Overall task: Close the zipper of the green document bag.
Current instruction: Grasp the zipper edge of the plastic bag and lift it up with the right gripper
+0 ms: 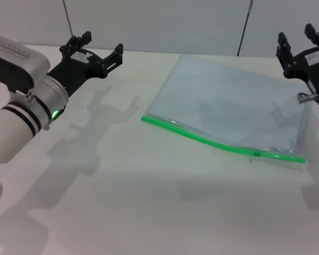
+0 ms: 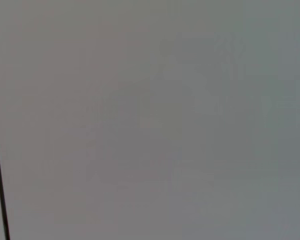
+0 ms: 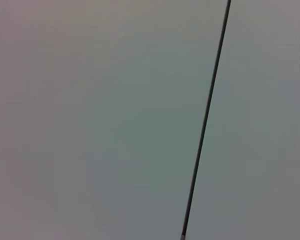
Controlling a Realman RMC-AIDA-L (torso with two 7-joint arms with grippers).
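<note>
At one o'clock on the tabletop lies the green document bag, its zipper nearest us. Our left end effector and right end effector hover open, empty; we judge approaching the slider comes next.

- The left arm reaches forward on the left side, raised, its white wrist showing a green light.
- The left gripper has its black fingers spread apart, holding nothing.
- The right gripper sits raised at the far right edge (partly cut off), fingers apart.
</note>
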